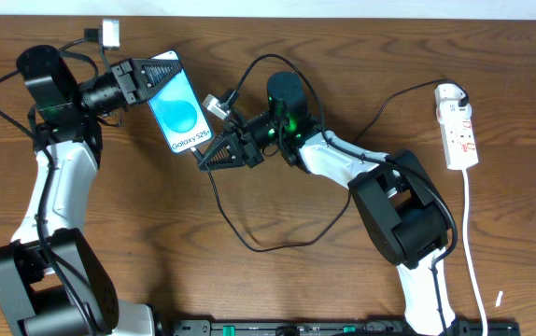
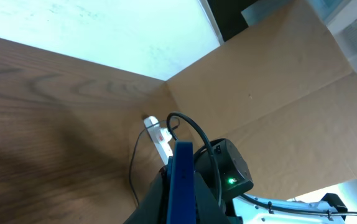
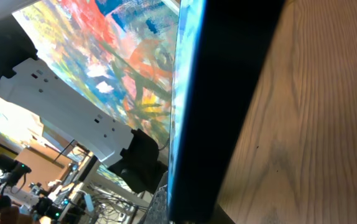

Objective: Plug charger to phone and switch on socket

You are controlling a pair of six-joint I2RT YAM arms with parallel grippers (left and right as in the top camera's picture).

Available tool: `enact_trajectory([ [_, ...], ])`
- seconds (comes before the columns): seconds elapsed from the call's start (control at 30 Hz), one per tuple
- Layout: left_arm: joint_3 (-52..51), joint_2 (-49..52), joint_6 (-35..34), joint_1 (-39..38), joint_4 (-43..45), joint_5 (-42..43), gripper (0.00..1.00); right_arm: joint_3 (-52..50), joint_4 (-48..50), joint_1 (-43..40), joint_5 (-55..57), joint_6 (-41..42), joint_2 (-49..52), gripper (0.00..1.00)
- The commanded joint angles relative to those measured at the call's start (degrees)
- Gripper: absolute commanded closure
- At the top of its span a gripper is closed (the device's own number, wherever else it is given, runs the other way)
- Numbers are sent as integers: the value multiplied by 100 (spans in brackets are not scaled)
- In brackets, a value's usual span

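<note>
Desk [image 1: 296, 280] of brown wood fills the overhead view. The left gripper [image 1: 163, 80] is clamped on the upper end of the phone [image 1: 182, 117], which lies slanted with its blue screen facing up. The right gripper [image 1: 214, 151] has its fingers pressed together right at the phone's lower end. The charger [image 1: 259, 249] leads out from under it, but I cannot tell whether the plug tip is pinched there. Its thin black cable loops across the desk under the right arm and climbs to the socket [image 1: 461, 131] near the right edge, well apart from the phone. A white cord [image 1: 473, 243] runs from the socket toward the near edge.

From the left wrist, the phone [image 2: 181, 180] is edge-on, a blue strip rising from the bottom. Just behind it is the right arm [image 2: 228, 171] with a green light. Farther off lies the socket [image 2: 158, 138], the charger [image 2: 131, 168] curving down beside it. A cardboard panel [image 2: 272, 81] stands on the right.

From the right wrist, the phone [image 3: 228, 93] is a dark, blurred band very close to the lens, with the desk [image 3: 315, 124] beside it.
</note>
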Motion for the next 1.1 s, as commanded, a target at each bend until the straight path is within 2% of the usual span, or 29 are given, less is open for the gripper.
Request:
enact_trajectory([
  [0.0, -7, -107, 79, -61, -4, 138, 93, 81, 42, -101, 345, 17, -31, 99],
  [0.4, -7, -107, 74, 127, 9, 146, 93, 81, 42, -195, 286, 2, -31, 99],
  [1.07, -7, -107, 81, -11, 11, 146, 92, 81, 44, -175, 417, 7, -31, 99],
])
